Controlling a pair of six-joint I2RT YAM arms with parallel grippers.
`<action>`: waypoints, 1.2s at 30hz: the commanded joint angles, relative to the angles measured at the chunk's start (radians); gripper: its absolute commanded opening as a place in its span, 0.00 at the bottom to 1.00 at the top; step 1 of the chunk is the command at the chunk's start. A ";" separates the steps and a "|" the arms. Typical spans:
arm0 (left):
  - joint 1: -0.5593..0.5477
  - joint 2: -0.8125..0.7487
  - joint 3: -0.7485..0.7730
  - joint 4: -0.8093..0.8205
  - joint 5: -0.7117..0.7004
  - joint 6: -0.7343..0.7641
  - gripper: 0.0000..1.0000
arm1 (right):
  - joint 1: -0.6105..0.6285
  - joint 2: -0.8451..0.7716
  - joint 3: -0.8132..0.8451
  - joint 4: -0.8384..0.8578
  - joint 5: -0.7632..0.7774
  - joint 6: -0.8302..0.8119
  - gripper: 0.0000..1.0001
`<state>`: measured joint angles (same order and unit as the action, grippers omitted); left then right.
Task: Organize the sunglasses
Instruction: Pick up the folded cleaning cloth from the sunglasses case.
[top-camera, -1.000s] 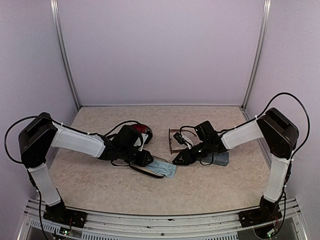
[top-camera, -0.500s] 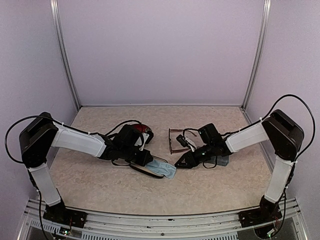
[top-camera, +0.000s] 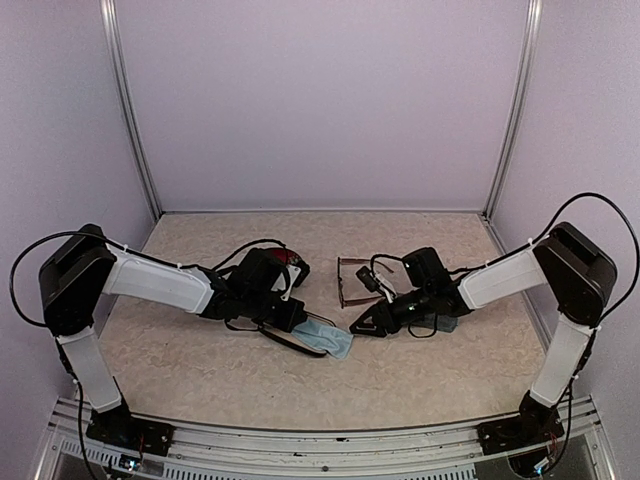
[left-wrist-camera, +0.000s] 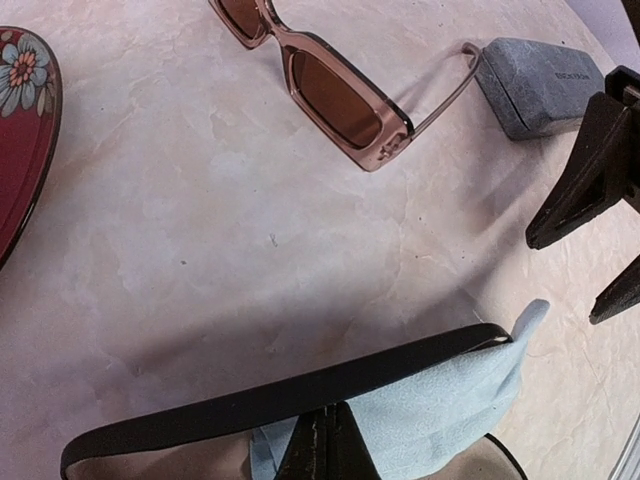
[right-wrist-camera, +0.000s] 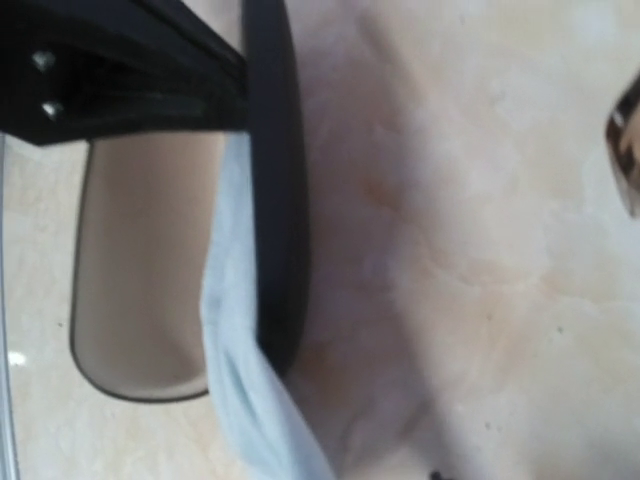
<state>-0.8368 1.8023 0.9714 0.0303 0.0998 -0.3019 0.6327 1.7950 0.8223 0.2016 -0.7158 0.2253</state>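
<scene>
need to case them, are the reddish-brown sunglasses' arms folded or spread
Spread: on the translucent reddish-brown rectangular sunglasses, the visible arm runs straight back from its hinge toward the oblong grey case.

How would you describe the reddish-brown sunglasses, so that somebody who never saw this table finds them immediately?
Start at the middle of the beige marbled table. The reddish-brown sunglasses lie there unfolded, beside the grey case. Their thick translucent rectangular frame sets them apart from the open black case, which has a light-blue cloth in it.
</scene>
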 joint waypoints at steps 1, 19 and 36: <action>-0.010 0.001 0.029 -0.004 -0.010 0.018 0.00 | 0.001 -0.026 -0.011 0.053 -0.011 0.010 0.45; -0.010 -0.060 0.008 -0.015 -0.025 0.002 0.00 | 0.073 0.011 -0.003 0.069 -0.015 0.008 0.42; -0.009 -0.066 -0.010 -0.024 -0.033 -0.002 0.06 | 0.084 0.036 0.009 0.044 0.013 -0.009 0.34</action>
<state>-0.8433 1.7588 0.9714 0.0113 0.0830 -0.3031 0.7071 1.8217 0.8207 0.2543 -0.7170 0.2287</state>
